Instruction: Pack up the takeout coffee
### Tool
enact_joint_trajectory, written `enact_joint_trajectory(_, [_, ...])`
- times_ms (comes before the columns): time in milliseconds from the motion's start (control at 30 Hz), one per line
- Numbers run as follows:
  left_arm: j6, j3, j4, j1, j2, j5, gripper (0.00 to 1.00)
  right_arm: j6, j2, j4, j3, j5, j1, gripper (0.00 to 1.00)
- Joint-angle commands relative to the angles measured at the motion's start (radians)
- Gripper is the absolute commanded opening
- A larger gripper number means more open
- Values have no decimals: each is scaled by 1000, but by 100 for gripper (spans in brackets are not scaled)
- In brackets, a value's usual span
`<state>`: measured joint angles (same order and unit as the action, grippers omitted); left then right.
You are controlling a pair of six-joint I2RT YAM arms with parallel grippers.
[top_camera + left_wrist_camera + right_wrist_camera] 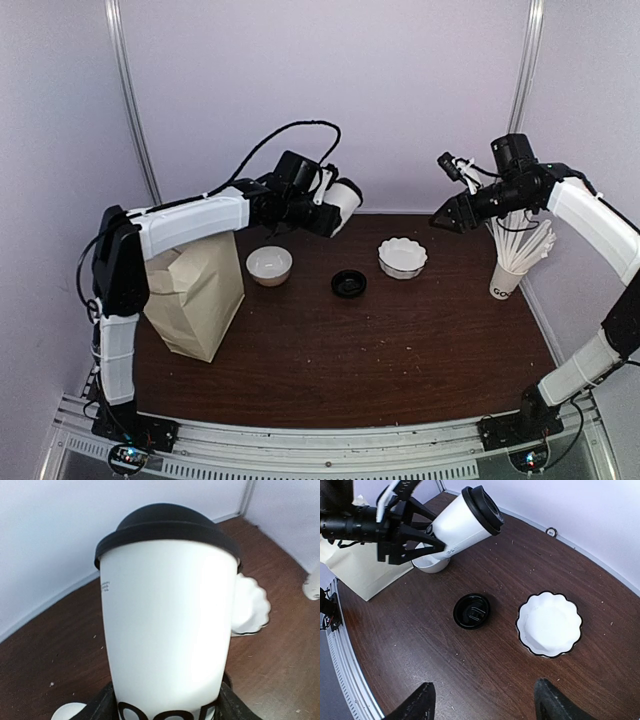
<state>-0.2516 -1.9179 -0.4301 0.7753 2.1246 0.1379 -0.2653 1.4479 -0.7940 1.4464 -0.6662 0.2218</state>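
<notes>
The left fingers (415, 544) were clamped on the lower part of the paper coffee cup (460, 522), holding it in the air over the back of the worktop (410, 645), tipped well over so that its black lid (483, 507) pointed sideways. The right fingers (422, 702) stood apart with nothing between them, above the scalloped bowl (549, 624).

The tilt looked like the main risk. If the lid was not pressed fully home, it could pop off or leak. The grip near the narrow, tapered base could also let the cup slide or swing as the arm moved. The brown paper bag (195, 290) stood unsupported, so pushing the cup against its rim could fold it or knock it over. The free right arm was well apart from it.

Whether the cup held any liquid could not be told. Nor was it clear how open the bag's mouth was. The left wrist view cut off the dark lettering and hid most of its own fingers. A second black lid (471, 611) lay on the worktop, its purpose unclear.
</notes>
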Motion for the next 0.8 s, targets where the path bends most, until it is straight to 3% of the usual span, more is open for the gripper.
enact_joint_trajectory(0, [121, 129, 205, 67, -176, -175, 60, -10, -33, -62, 128, -58, -19, 74])
enact_joint_trajectory(367, [216, 504, 399, 180, -449, -373, 60, 95, -24, -217, 233, -488, -40, 83])
enact_joint_trajectory(600, [217, 622, 424, 185, -532, -505, 61, 24, -75, -331, 135, -566, -22, 87])
enact_joint_trajectory(767, [210, 681, 480, 184, -582, -537, 61, -66, -90, -422, 93, -530, 49, 89])
